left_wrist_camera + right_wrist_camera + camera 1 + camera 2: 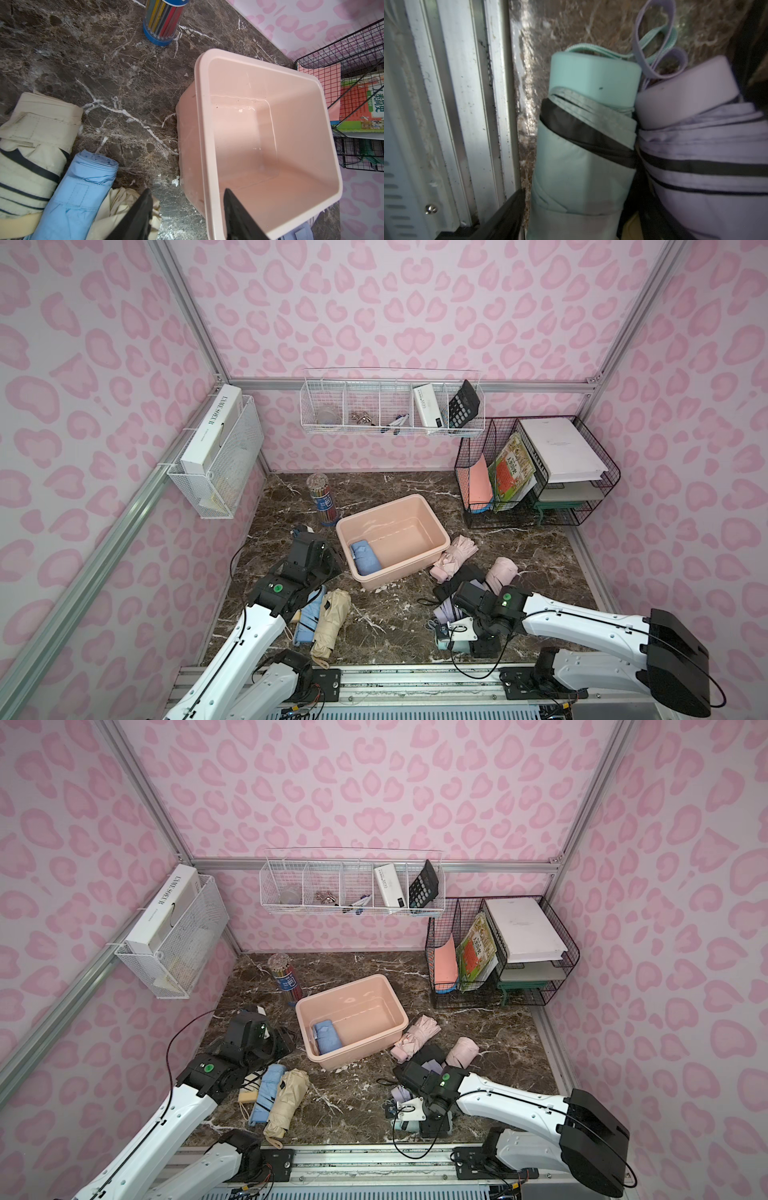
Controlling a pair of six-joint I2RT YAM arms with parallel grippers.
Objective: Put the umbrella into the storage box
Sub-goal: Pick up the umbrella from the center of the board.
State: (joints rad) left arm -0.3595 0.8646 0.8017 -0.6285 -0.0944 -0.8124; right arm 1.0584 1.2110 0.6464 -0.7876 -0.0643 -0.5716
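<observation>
Right tool (579, 193) is straddling the mint umbrella (591, 145), jaws wide either side of its long axis (gripping or not, unclear), lying well apart from the storage box (399, 539), at its near right.

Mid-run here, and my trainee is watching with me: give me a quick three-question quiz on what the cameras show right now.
1. True or false: the storage box is empty.
2. Which umbrella lies between the fingers of the right gripper? A beige; B mint-green; C pink.
3. Short answer: is the left gripper holding anything?
Key: 1 false, a blue umbrella lies in it. 2 B, the mint-green umbrella. 3 No, its jaws stand open and empty.
</observation>
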